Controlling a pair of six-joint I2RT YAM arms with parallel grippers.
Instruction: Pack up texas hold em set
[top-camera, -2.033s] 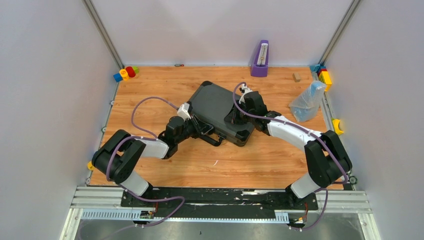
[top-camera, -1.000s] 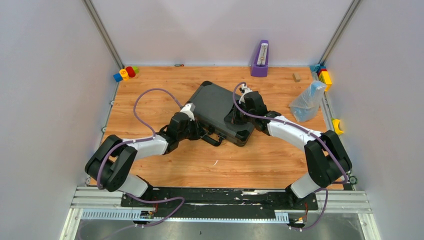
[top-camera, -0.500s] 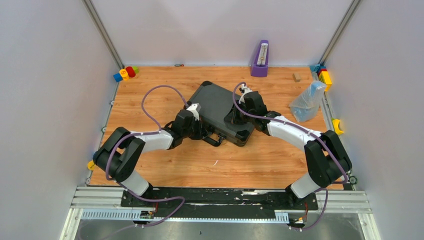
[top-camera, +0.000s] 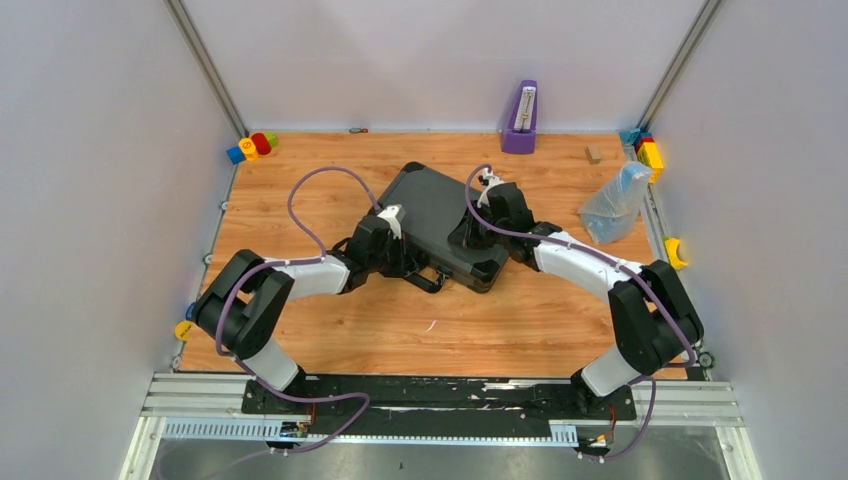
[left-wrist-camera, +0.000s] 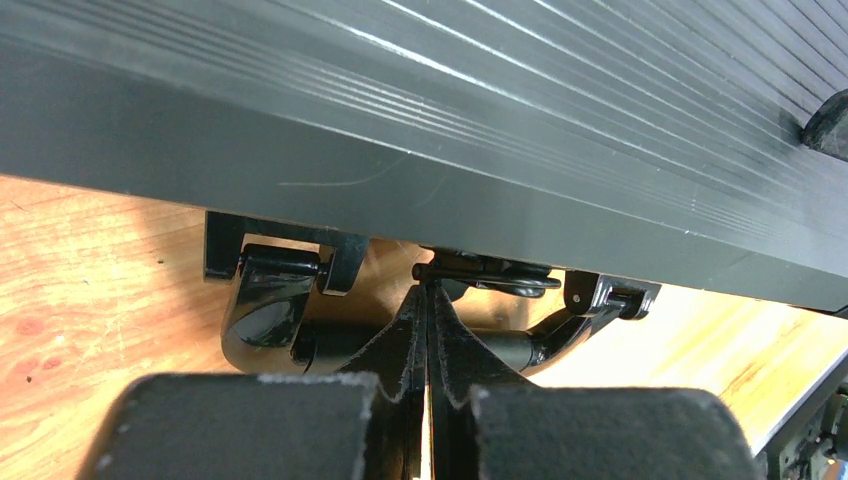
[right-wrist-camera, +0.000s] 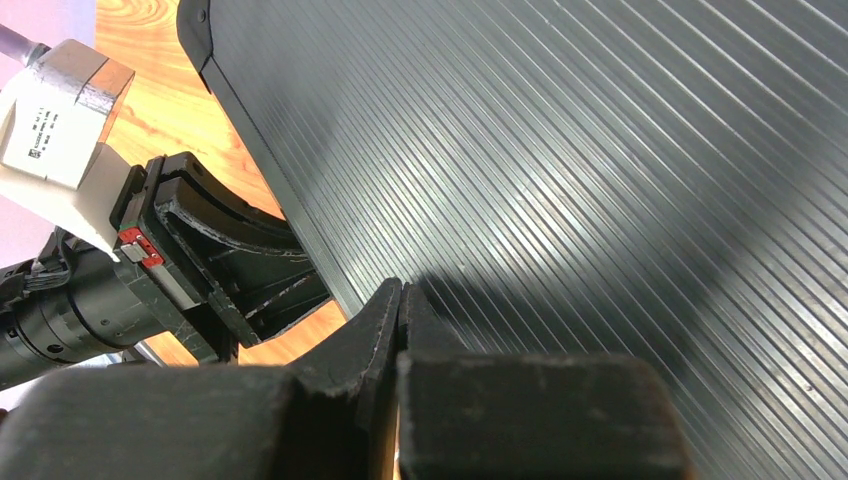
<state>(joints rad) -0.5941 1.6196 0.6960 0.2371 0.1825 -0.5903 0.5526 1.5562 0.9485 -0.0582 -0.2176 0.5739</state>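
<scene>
The black hard case (top-camera: 430, 212) lies closed and at an angle in the middle of the table, its ribbed lid up. Its handle (top-camera: 432, 280) sticks out of the near edge. My left gripper (top-camera: 408, 262) is shut at that near edge. In the left wrist view its tips (left-wrist-camera: 428, 292) touch a latch (left-wrist-camera: 490, 277) under the lid's edge (left-wrist-camera: 450, 130), next to the handle (left-wrist-camera: 270, 320). My right gripper (top-camera: 468, 238) is shut, its tips (right-wrist-camera: 400, 292) resting on the ribbed lid (right-wrist-camera: 600, 150) near its edge. Chips, cards and dice are out of view.
A purple upright object (top-camera: 520, 118) stands at the back wall. A clear plastic bag (top-camera: 615, 203) lies right of the case, with a small wooden block (top-camera: 593, 153) behind it. Colourful toy blocks sit in the back left corner (top-camera: 252, 147) and the back right corner (top-camera: 648, 150).
My left gripper has moved down and turned at the latch by the handle. The right arm and the case have not moved.
</scene>
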